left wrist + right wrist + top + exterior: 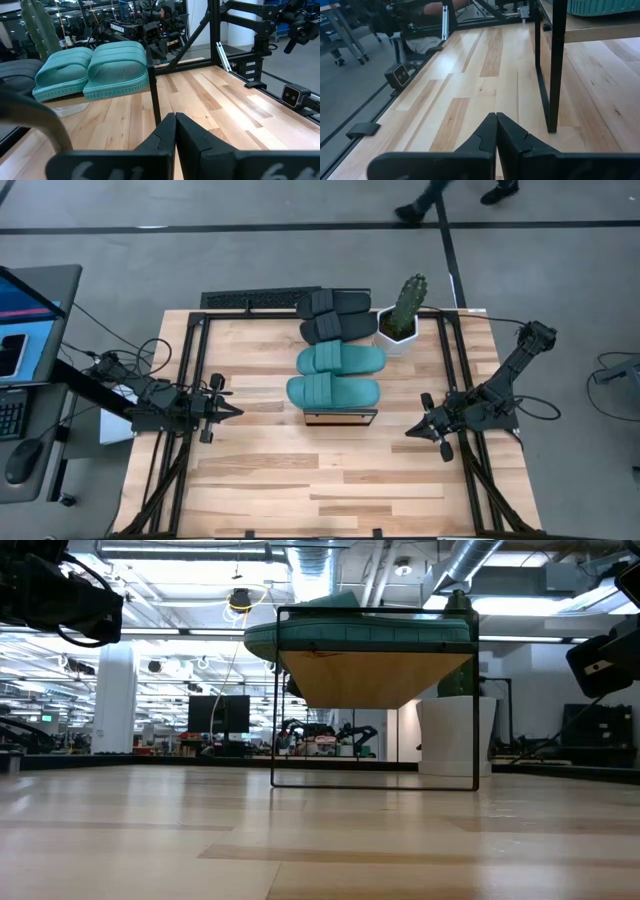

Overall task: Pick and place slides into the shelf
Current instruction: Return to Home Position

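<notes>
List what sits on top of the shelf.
Two black slides and two teal slides lie side by side on the shelf. They cover nearly all of its plank; only one end shows.

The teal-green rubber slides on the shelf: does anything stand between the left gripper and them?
Nothing visible does. Only bare wooden table lies between the shut left gripper and the two teal-green rubber slides, which lie on the light-wood plank shelf. The right gripper waits on the other side.
</notes>
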